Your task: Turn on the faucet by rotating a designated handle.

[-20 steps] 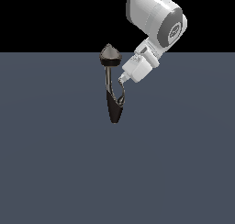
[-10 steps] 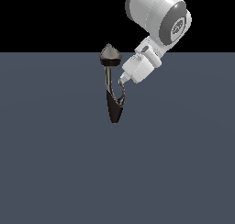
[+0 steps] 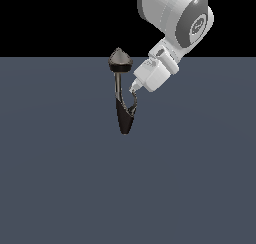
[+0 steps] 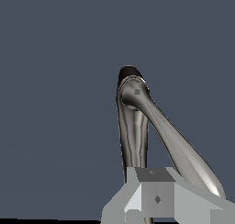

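The faucet (image 3: 122,95) is standing on the flat grey counter (image 3: 60,178), a little toward the exterior view's left of centre and close to the counter's far edge, where the grey is meeting the black background. Its grey cone cap is rising just above that edge line, a thin shiny stem is running down from it, and the black body is tapering to a point lower on the counter. The handle (image 3: 133,104), a slim curved silver lever, is branching off the body on the exterior view's right side.

The gripper (image 3: 134,89) is reaching in from the upper right and sitting right at the top of the handle, just beside the stem; whether it is touching the handle or how far its jaws are parted I cannot tell. In the wrist view the handle (image 4: 176,147) is sweeping out long and glossy from the faucet (image 4: 134,136), with the pale grey gripper (image 4: 156,202) block overlapping its end.

Open counter is stretching to the left, right and near side of the faucet.
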You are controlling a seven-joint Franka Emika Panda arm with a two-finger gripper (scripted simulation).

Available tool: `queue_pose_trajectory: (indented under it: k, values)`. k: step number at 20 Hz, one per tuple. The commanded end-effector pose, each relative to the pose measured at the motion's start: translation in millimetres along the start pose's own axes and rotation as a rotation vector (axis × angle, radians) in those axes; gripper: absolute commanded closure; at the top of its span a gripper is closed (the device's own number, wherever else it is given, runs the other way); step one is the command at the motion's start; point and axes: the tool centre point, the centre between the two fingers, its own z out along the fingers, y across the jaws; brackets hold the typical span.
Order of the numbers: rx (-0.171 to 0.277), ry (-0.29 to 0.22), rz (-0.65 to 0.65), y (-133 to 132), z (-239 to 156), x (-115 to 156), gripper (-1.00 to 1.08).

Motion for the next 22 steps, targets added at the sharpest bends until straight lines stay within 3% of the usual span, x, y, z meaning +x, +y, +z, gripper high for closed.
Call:
queue_pose_trajectory:
  k: [1,10,12,22]
  values:
    - [-0.008,-0.003,0.006,12,1,5,1.08]
    - [-0.014,-0.007,0.003,46,1,15,1.08]
    - [-0.005,-0.004,-0.017,35,-1,5,1.08]
    - [-0.015,-0.008,0.003,64,1,67,1.08]
